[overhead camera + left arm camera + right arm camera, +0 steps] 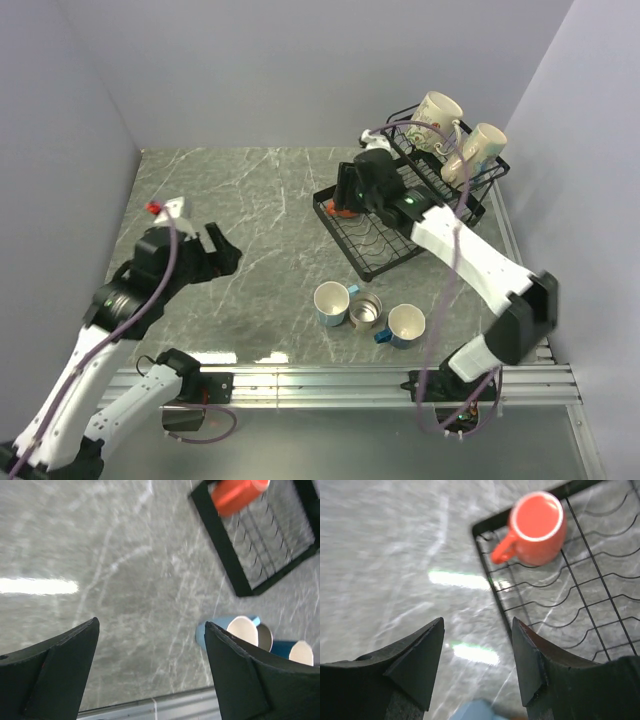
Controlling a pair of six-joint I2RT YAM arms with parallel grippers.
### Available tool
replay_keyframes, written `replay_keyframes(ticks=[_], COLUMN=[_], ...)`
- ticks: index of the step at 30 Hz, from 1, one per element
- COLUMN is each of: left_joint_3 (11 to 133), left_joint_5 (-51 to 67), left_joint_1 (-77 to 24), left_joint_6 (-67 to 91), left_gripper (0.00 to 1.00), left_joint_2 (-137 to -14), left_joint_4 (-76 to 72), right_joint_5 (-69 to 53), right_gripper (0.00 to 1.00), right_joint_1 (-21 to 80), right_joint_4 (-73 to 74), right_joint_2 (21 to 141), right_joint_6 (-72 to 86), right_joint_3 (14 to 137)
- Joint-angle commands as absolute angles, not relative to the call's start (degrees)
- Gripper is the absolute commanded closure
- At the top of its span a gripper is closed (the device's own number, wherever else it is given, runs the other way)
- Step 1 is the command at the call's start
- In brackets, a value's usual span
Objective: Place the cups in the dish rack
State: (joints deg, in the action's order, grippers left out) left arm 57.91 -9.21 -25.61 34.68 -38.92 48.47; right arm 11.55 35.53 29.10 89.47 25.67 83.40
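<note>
The orange mug (537, 527) sits inside the dish rack (392, 250), tucked into the lower tray's 9 o'clock corner as I see it from overhead. It is close against the black rim, with its handle reaching toward that edge and its mouth turned up at my right wrist camera. I cannot tell whether it stands straight or leans.

My right pincer (477, 670) hangs over that same rim, just beside the mug and clear of it. It is released, fingers parted, with counter (260, 200) and the edge of a blue mug showing between them.

Up at 1 o'clock, the upper basket (470, 180) holds the floral cream mug (436, 113), with the second cream mug (483, 145) at its 4 o'clock. Both are tipped over the wires.

At 5 o'clock on the counter, just off the tray's near corner, three cups sit in a tight row: a blue mug (330, 303), the steel cup (366, 312) and another blue mug (405, 325). They are close to the metal rail (350, 380) along the near edge.

My left pincer (215, 250) hovers at 9 o'clock, spread wide and empty. Bare marble runs from it across to the tray's rim. The left wall is close at 9 o'clock, and the right wall hems the rack in at 3 o'clock.
</note>
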Motion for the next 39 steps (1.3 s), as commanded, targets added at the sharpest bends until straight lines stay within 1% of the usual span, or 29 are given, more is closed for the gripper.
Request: replay_keyframes(ticks=[1, 4, 6, 8, 9, 13, 15, 18, 23, 24, 25, 26, 27, 28, 30, 32, 33, 34, 35, 38, 39], left_joint_3=[55.11, 53.09, 52.56, 51.77, 51.42, 50.71, 52.64, 56.42, 60.9, 60.91, 60.82, 60.56, 60.38, 60.21, 59.94, 59.68, 59.68, 59.94, 60.46, 62.05, 62.31], left_joint_5=[-0.36, 8.5, 13.85, 15.02, 14.94, 15.56, 15.29, 13.63, 5.99, 5.37, 5.19, 5.97, 6.5, 6.94, 8.35, 9.14, 9.49, 9.67, 9.84, 10.9, 11.25], left_joint_1=[-25.93, -26.89, -28.64, -32.14, -33.56, -38.93, -41.39, -44.46, -48.33, -48.51, -48.52, -48.6, -48.6, -48.6, -48.6, -48.6, -48.52, -48.52, -48.52, -48.17, -47.82], left_joint_6=[34.19, 34.02, 34.1, 34.36, 34.45, 35.42, 35.33, 34.72, 35.24, 35.59, 36.64, 37.0, 37.79, 38.14, 38.76, 39.02, 38.76, 38.5, 38.15, 35.87, 35.08], left_gripper=[0.08, 0.05, 0.05, 0.06, 0.06, 0.07, 0.08, 0.12, 0.21, 0.24, 0.49, 0.58, 0.64, 0.69, 0.7, 0.77, 0.91, 0.97, 0.99, 1.0, 0.99], left_joint_2=[-46.02, -52.61, -56.32, -60.89, -62.04, -68.44, -71.35, -77.42, -85.33, -85.95, -86.83, -87.27, -87.62, -88.5, -89.38, -89.47, -89.47, -89.3, -89.21, -87.46, -86.76], left_joint_4=[40.09, 35.26, 33.58, 30.86, 29.72, 23.91, 23.29, 24.95, 29.61, 29.79, 29.53, 29.18, 28.4, 28.13, 27.16, 26.55, 26.37, 26.89, 27.33, 29.61, 30.32], right_joint_5=[13.54, 12.75, 11.69, 10.99, 10.99, 11.6, 12.91, 14.06, 15.38, 15.38, 15.55, 15.56, 15.56, 15.56, 15.47, 15.29, 15.21, 15.03, 14.33, 11.53, 7.25], right_gripper=[0.36, 0.36, 0.36, 0.36, 0.36, 0.37, 0.37, 0.37, 0.37, 0.37, 0.37, 0.37, 0.38, 0.37, 0.38, 0.38, 0.38, 0.38, 0.38, 0.37, 0.37], right_joint_1=[36.47, 36.56, 36.74, 36.74, 36.83, 36.74, 36.74, 36.74, 36.74, 36.83, 36.74, 36.74, 36.74, 36.83, 36.74, 36.74, 36.83, 36.74, 36.83, 36.74, 36.74], right_joint_4=[34.27, 37.52, 38.93, 39.81, 41.03, 44.73, 46.92, 49.03, 50.71, 51.06, 51.15, 51.24, 51.41, 51.5, 51.59, 51.77, 51.68, 51.59, 51.42, 48.53, 45.12], right_joint_2=[80.1, 73.6, 69.89, 64.18, 60.85, 53.64, 50.38, 47.99, 45.62, 45.44, 45.35, 45.35, 45.26, 45.26, 45.09, 45.0, 44.91, 44.83, 44.74, 43.86, 43.07], right_joint_6=[26.45, 29.35, 31.45, 32.69, 33.83, 35.86, 37.08, 37.97, 38.58, 38.67, 38.58, 38.76, 38.76, 38.76, 38.67, 38.58, 38.5, 38.5, 38.24, 37.18, 35.79], right_joint_3=[80.43, 76.91, 73.58, 69.98, 68.92, 64.69, 63.02, 61.61, 61.35, 61.43, 61.52, 61.61, 61.7, 61.7, 61.7, 61.79, 61.79, 61.7, 61.79, 61.44, 61.17])
